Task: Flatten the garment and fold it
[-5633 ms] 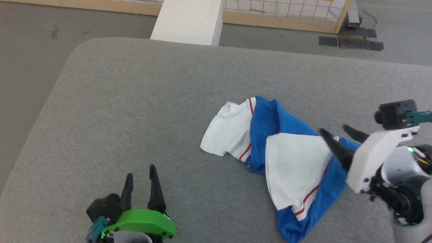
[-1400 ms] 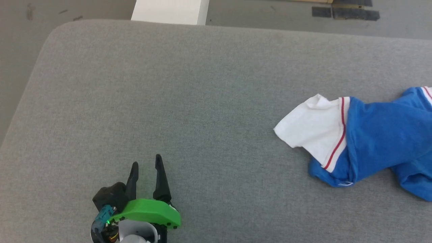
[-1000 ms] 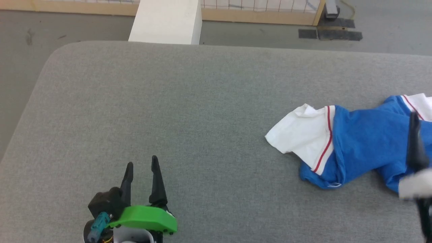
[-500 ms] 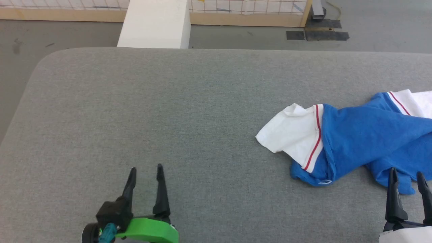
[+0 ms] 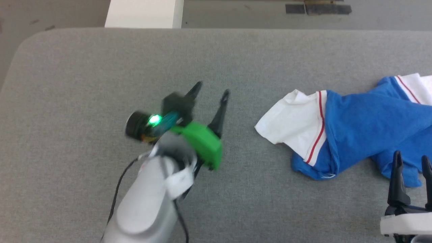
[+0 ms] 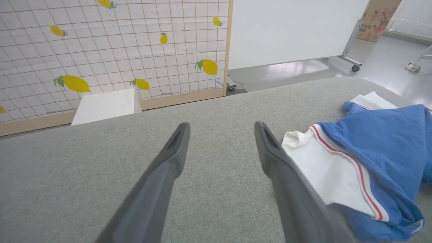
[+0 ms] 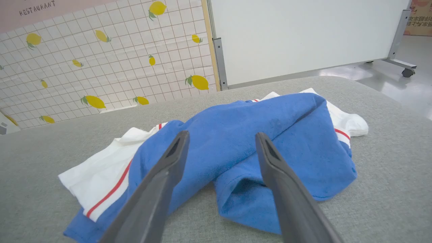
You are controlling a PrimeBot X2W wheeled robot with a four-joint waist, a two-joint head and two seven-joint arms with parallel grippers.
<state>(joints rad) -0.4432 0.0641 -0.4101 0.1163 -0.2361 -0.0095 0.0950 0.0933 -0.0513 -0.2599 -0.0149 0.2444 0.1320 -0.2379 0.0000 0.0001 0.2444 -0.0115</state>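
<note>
The garment (image 5: 364,131) lies crumpled on the right part of the grey surface (image 5: 101,67). Its blue body is bunched in folds, one white sleeve (image 5: 293,121) with a red stripe is spread toward the middle, and another white piece shows at the far right edge of the head view. We see the left claw (image 5: 212,88) above bare surface just left of that sleeve, its two dark fingers spread apart and holding nothing (the arm is blurred in the head view). In the left wrist view the sleeve sits just beside one finger, and we cannot tell whether they touch. The right claw (image 5: 411,157) is at the near edge of the blue cloth, its jaws likewise wide and empty, with the fingertips over a blue fold. Beyond the surface stand a white block (image 5: 143,13) and a lemon-patterned panel (image 6: 101,50).
</note>
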